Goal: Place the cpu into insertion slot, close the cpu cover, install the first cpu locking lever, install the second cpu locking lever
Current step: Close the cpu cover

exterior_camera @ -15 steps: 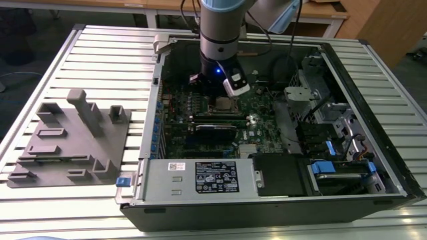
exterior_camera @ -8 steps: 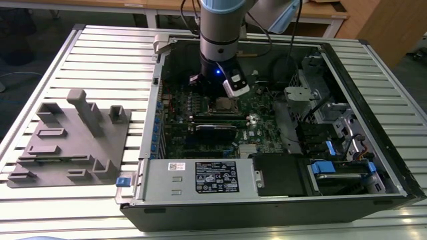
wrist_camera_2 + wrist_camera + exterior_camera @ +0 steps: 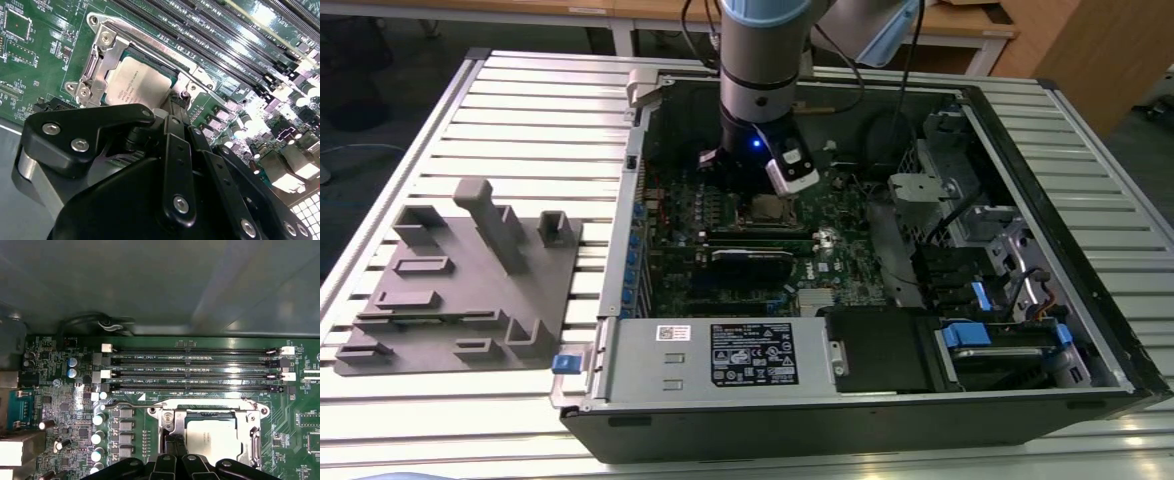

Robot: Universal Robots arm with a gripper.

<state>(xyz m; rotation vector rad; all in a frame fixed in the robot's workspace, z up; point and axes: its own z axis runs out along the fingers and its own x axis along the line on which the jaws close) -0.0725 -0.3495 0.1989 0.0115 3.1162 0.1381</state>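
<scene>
- the cpu (image 3: pixel 210 437) lies flat in the insertion slot (image 3: pixel 210 415) on the green motherboard (image 3: pixel 65 405), inside the open computer case (image 3: pixel 1067 250) on the slatted desk (image 3: pixel 520 120); that first step looks done.
- the cpu cover (image 3: pixel 255 440) is down around the chip, its silver frame lying flat on the rim, so the closing step looks done too.
- one locking lever (image 3: pixel 190 404) lies low along the socket edge nearest the memory slots (image 3: pixel 195 372); whether it is hooked cannot be told.
- the gripper (image 3: pixel 176 440) sits at the socket edge on the side away from those slots, its fingers (image 3: pixel 177 110) drawn together with no gap at the tips and nothing seen held. it covers whatever lever is there, so the lever work is judged unfinished.
- small white print runs beside the memory slots, faint marking shows on the chip's top, and a black-and-white label (image 3: pixel 754 355) sits on the power supply; none is read out here.
</scene>
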